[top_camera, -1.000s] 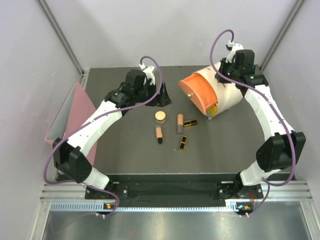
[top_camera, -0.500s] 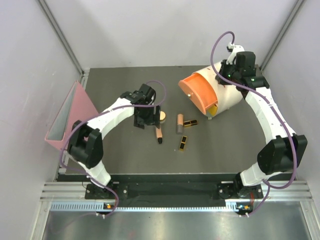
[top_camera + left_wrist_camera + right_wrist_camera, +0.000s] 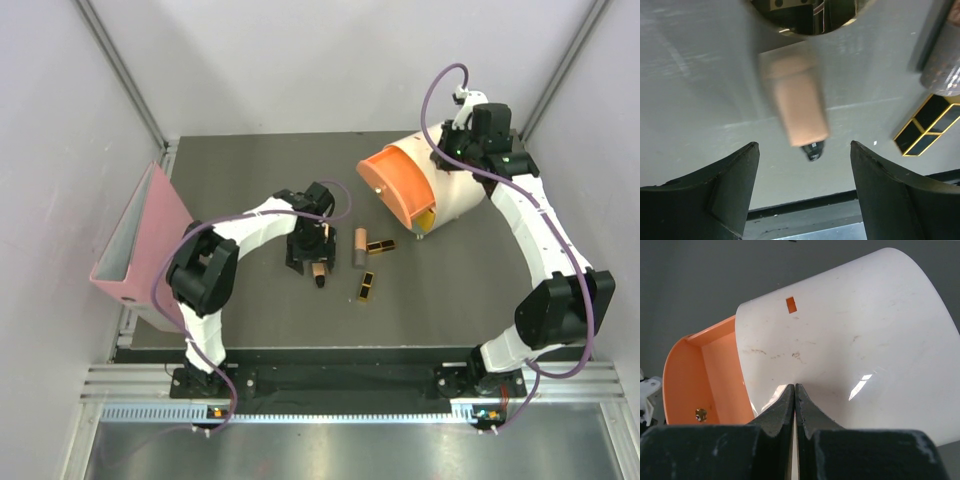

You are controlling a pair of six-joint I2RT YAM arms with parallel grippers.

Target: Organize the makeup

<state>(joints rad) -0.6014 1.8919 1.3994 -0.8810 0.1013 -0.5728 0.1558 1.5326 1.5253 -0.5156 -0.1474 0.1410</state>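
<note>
Left pincer [image 3: 313, 264]: held wide above the desk [image 3: 450, 290], one finger on each side of a peach tube [image 3: 797, 107], neither touching it.
Peach tube: laid flat mid-desk, dark end toward the near edge; blurred in the left wrist view.
Second peach tube [image 3: 359, 246]: laid just to the right.
Black-and-gold cases: one [image 3: 380, 245] just beside the second tube, the other [image 3: 367, 286] nearer the front.
Right pincer [image 3: 795, 397]: fully closed, with nothing held, against the white shell of the cream box [image 3: 460, 195].
Orange drawer [image 3: 395, 185]: seen standing out of the tilted box.
Writing: too small to be read.
</note>
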